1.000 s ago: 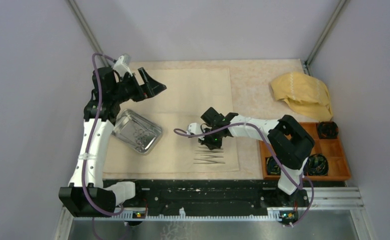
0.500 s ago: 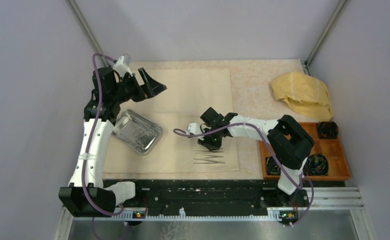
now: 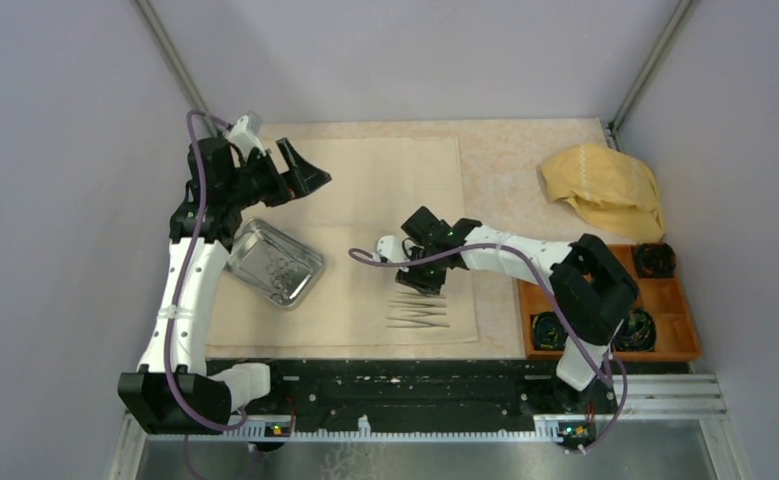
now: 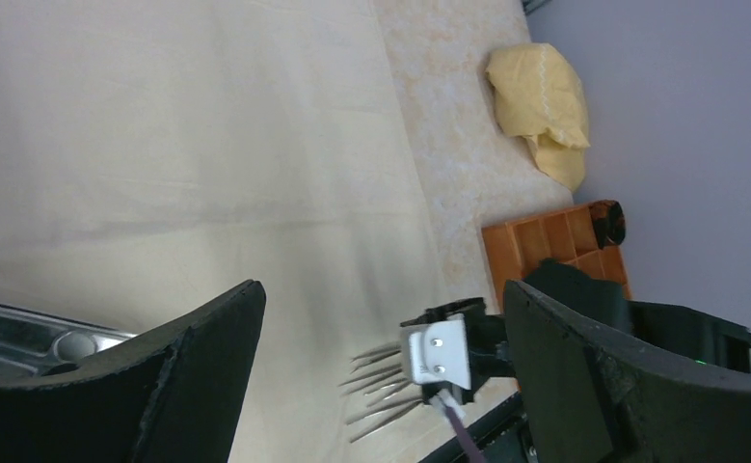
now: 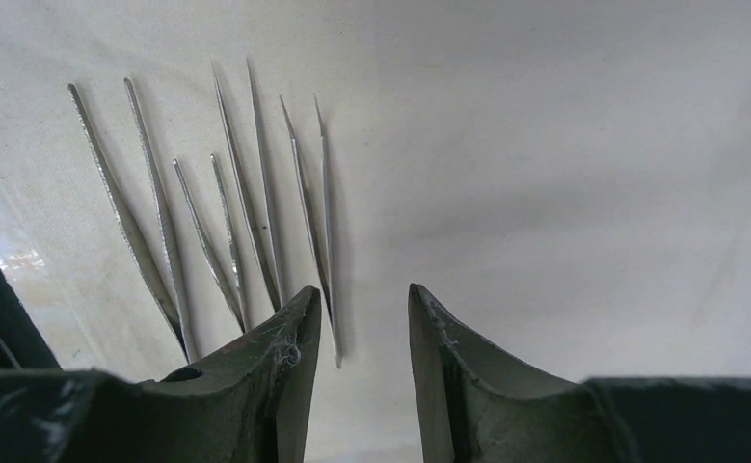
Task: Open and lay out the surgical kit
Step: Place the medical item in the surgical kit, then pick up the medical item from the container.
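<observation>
cream sheet [image 3: 395,190], silver tray [image 3: 275,265], mustard cloth [image 3: 605,190]

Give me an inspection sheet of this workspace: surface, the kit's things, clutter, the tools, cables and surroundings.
Surface: mottled beige tabletop; cream cloth sheet spread flat over its left and middle.
Job's things: steel tray on the sheet's left part, contents unclear; four tweezers side by side on the sheet near the front.
Clutter: mustard-yellow cloth crumpled at far right; orange compartment box holding black coils at near right.
Grippers: left tool wide open, empty, above the sheet; right tool partly open, empty, over the tweezers' ends.
Cables: purple cable on each arm; the right one loops over the sheet.
Surroundings: grey walls; black rail at the near edge.
</observation>
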`<state>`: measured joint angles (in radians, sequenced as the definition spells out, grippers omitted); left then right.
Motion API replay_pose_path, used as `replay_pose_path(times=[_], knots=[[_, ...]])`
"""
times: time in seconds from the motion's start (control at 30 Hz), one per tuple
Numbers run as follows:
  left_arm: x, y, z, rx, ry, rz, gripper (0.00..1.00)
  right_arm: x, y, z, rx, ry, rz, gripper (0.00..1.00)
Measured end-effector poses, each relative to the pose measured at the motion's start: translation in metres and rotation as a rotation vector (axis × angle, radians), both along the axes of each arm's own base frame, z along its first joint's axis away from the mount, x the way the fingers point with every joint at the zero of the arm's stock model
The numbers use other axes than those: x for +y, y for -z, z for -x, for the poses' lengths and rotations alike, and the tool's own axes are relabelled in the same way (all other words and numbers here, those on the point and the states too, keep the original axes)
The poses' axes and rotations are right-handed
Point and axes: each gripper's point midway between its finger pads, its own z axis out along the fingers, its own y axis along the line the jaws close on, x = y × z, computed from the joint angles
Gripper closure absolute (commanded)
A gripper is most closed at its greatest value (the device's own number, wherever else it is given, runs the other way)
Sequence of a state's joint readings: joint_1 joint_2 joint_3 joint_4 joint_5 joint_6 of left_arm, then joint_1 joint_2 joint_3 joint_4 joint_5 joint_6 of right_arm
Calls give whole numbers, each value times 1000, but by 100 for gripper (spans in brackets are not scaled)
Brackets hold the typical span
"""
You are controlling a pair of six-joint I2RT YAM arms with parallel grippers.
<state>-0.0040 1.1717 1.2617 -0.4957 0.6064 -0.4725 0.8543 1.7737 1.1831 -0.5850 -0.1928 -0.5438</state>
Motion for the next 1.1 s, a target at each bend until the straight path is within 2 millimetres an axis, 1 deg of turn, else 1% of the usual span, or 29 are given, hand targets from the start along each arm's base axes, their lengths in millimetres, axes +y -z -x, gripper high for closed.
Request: replay_pose_path(times=[0.03,0.1,0.17,0.27,0.33,0.37,0.43,0.53,0.6,0.7,0.77,0.83,0.93,1.1], knots=[[2,3,-1,6,-15,-8,2,0,-7,-3,-16,11,-7,59],[11,16,-4,44,-72,-39,3,-1,-21,-9,-42,29,-31,57],[25,40,-5,116,-159,-86,8,-2,-38,-13,-64,52,-69,45],[53,84,-2,259,-297,-167,15,-5,-66,-19,-86,115,-148,37],[78,120,3,372,-395,-235,27,-6,-82,-20,-96,153,-208,31],[88,134,5,418,-430,-262,31,-7,-91,-20,-98,173,-242,29],[109,167,12,518,-488,-329,40,-10,-103,-16,-95,217,-304,28],[129,206,20,637,-526,-414,42,-13,-116,-11,-86,277,-370,28],[136,226,21,701,-529,-453,44,-14,-118,-10,-76,310,-389,28],[139,248,21,784,-517,-484,52,-17,-115,-10,-61,346,-390,27],[140,259,18,836,-504,-495,53,-22,-109,-10,-50,365,-380,27],[142,269,10,864,-491,-506,53,-26,-105,-9,-45,381,-371,27],[147,277,0,887,-479,-518,54,-31,-102,-10,-46,395,-363,27],[156,280,-13,885,-477,-532,55,-34,-99,-10,-51,403,-355,27]])
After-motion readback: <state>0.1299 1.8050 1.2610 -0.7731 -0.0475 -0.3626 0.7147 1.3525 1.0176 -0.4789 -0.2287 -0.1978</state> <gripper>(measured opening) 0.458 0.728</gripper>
